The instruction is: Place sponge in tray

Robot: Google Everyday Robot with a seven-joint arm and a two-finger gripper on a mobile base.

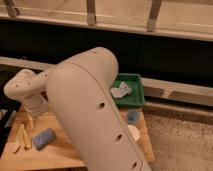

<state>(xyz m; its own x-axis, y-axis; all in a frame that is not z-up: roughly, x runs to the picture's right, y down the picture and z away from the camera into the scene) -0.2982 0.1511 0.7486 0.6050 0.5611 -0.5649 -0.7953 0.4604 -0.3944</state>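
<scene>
The blue sponge [44,138] lies flat on the wooden table [65,150], well left of the green tray [137,97] and outside it. The gripper [36,111] hangs farther left of the tray, just above the sponge; I cannot tell if it is open or closed. A crumpled grey cloth [120,90] sits inside the tray.

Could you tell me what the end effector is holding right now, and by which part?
Nothing visible: the end effector hangs over the left of the table, and the blue sponge lies free on it, apart.
</scene>
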